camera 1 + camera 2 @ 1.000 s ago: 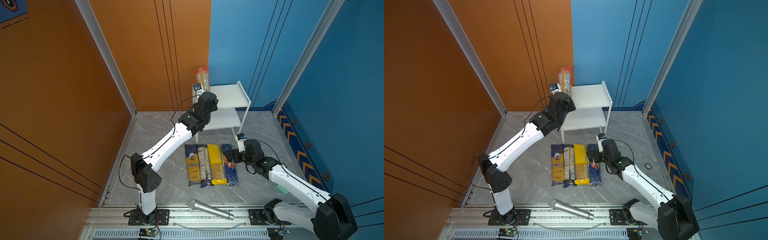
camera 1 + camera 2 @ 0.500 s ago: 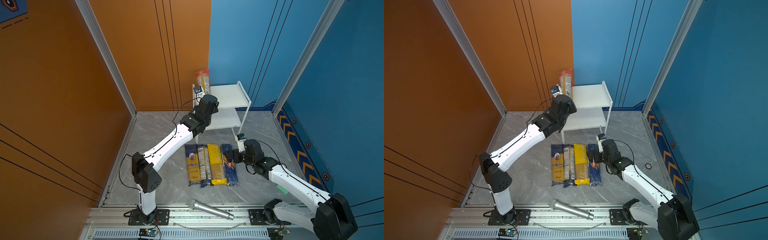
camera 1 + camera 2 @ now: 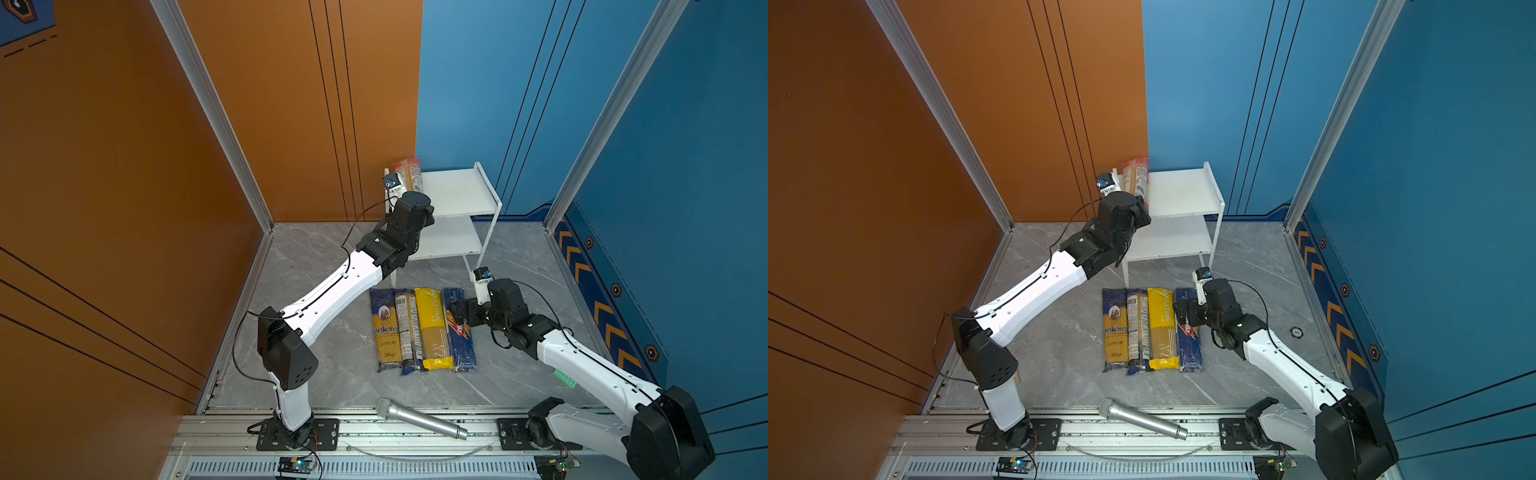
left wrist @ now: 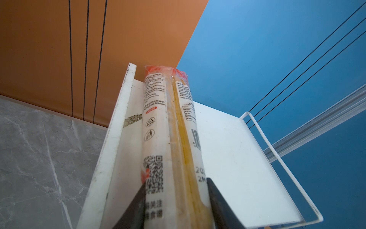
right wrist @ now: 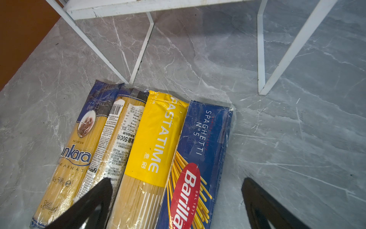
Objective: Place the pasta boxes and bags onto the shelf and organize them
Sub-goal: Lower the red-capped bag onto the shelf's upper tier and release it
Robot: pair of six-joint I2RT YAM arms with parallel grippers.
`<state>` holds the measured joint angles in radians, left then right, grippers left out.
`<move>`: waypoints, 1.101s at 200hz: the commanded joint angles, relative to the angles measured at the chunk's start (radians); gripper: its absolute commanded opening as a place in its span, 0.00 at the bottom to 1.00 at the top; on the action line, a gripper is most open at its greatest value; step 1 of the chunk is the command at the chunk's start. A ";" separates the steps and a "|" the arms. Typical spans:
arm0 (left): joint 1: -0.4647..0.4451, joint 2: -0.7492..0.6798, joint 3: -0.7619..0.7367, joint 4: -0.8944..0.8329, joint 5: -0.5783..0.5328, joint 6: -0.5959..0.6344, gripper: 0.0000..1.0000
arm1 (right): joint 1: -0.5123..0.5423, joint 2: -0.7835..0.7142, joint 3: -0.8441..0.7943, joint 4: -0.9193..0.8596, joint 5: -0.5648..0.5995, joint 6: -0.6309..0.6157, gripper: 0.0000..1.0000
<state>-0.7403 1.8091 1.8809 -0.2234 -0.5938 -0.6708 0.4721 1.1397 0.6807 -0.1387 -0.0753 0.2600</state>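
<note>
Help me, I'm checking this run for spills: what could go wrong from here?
1. The red-ended bag lies front to back on top of the shelf, beside its side panel, with the left gripper around its near part. Once let go, it may roll or slide across the shelf or off an edge.
2. The open right gripper hangs over the yellow bag and blue box, which lie touching on the floor. Closing there could catch both.

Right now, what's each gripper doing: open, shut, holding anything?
Left gripper: jaws either side of the red-ended spaghetti pack on the shelf; gripping or not, cannot tell.
Right gripper: open, empty, above the Barilla box.
</note>
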 commanded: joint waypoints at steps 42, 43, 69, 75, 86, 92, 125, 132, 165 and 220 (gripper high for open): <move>-0.005 -0.082 -0.084 0.081 0.002 0.004 0.57 | -0.001 0.004 -0.010 0.014 0.003 0.001 1.00; -0.005 -0.083 -0.084 0.081 0.002 0.004 0.57 | -0.001 0.004 -0.010 0.015 0.003 0.001 1.00; -0.005 -0.098 -0.103 0.084 -0.001 0.007 0.79 | -0.001 0.005 -0.010 0.014 0.005 0.001 1.00; -0.004 -0.102 -0.106 0.084 -0.002 0.007 0.97 | -0.001 0.005 -0.010 0.013 0.005 0.001 1.00; -0.004 -0.108 -0.112 0.088 0.003 0.010 0.98 | -0.001 0.005 -0.011 0.013 0.002 0.001 1.00; -0.003 -0.110 -0.116 0.089 0.002 0.010 0.98 | -0.001 0.003 -0.011 0.012 0.003 0.001 1.00; -0.005 -0.131 -0.131 0.106 0.014 0.021 0.98 | -0.001 -0.007 -0.007 0.005 0.003 0.001 1.00; -0.005 -0.136 -0.133 0.113 0.019 0.026 0.98 | -0.001 -0.010 -0.006 0.001 0.002 0.001 1.00; -0.006 -0.169 -0.137 0.129 0.061 0.045 0.98 | -0.001 -0.027 0.001 -0.010 -0.005 0.001 1.00; -0.026 -0.306 -0.221 0.172 0.076 0.117 0.98 | -0.004 -0.054 0.025 -0.043 -0.025 0.000 1.00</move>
<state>-0.7540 1.5879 1.6955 -0.0998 -0.5293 -0.6140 0.4721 1.1141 0.6811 -0.1459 -0.0765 0.2600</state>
